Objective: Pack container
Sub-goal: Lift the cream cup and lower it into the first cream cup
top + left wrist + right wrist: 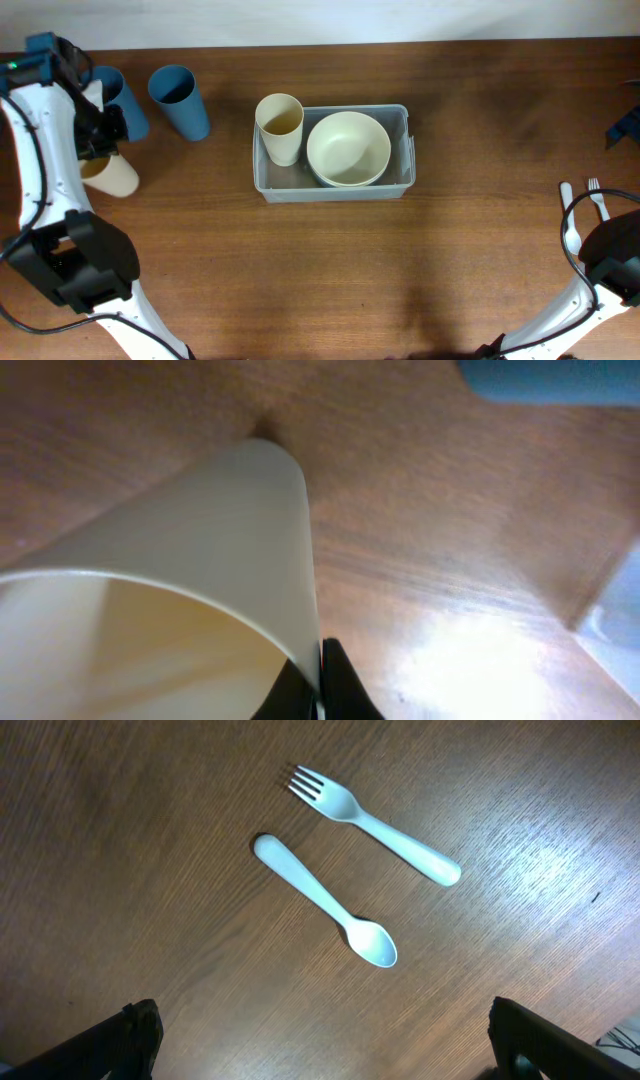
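Observation:
The clear container [404,180] sits mid-table holding a cream cup [280,126] and a cream bowl [348,148]. At the far left my left gripper [97,152] is shut on the wall of another cream cup [114,176]. In the left wrist view that cup [200,560] fills the left half of the frame, its rim pinched between my left gripper's [320,688] black fingers, one inside and one outside. A container corner [617,632] shows at the right. My right gripper [325,1040] hangs open above bare wood, just short of a pale fork [375,825] and spoon [325,900].
Two blue cups [180,100] [126,100] stand at the back left next to the held cup; one blue cup [550,378] shows in the left wrist view. The fork [597,195] and spoon [568,215] lie by my right arm [612,262] near the right edge.

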You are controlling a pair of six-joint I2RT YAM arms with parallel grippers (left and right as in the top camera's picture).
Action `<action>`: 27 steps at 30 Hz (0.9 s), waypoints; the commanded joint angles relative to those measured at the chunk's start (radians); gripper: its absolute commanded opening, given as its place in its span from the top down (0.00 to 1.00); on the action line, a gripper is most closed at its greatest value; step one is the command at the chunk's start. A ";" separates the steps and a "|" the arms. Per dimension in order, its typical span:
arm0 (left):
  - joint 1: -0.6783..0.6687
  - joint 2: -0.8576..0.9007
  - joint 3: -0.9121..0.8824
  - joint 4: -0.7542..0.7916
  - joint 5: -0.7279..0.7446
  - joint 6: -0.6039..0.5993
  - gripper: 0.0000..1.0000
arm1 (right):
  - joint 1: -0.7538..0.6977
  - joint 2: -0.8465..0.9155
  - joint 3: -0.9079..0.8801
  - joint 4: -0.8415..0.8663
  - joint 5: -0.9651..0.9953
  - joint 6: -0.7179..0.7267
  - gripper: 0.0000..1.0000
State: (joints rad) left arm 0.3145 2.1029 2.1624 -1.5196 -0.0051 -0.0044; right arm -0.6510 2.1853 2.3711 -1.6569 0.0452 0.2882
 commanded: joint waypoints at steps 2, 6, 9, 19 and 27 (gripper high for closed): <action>0.000 -0.073 0.230 -0.143 0.026 -0.031 0.98 | 0.005 -0.013 -0.005 0.000 0.012 0.008 0.01; -0.037 -0.183 0.339 -0.159 0.095 -0.024 0.99 | 0.005 -0.013 -0.005 0.000 0.012 0.008 0.01; -0.087 -0.246 0.362 -0.168 0.105 -0.025 0.98 | 0.005 -0.013 -0.005 0.000 0.012 0.008 0.01; -0.435 -0.297 0.361 0.070 0.200 -0.025 0.98 | 0.005 -0.013 -0.005 0.000 0.012 0.008 0.01; -0.560 -0.257 0.360 0.092 0.201 -0.026 0.98 | 0.005 -0.013 -0.005 0.000 0.012 0.008 0.01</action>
State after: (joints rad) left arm -0.2283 1.8359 2.5198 -1.4124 0.1852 -0.0238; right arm -0.6510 2.1853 2.3711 -1.6573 0.0452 0.2878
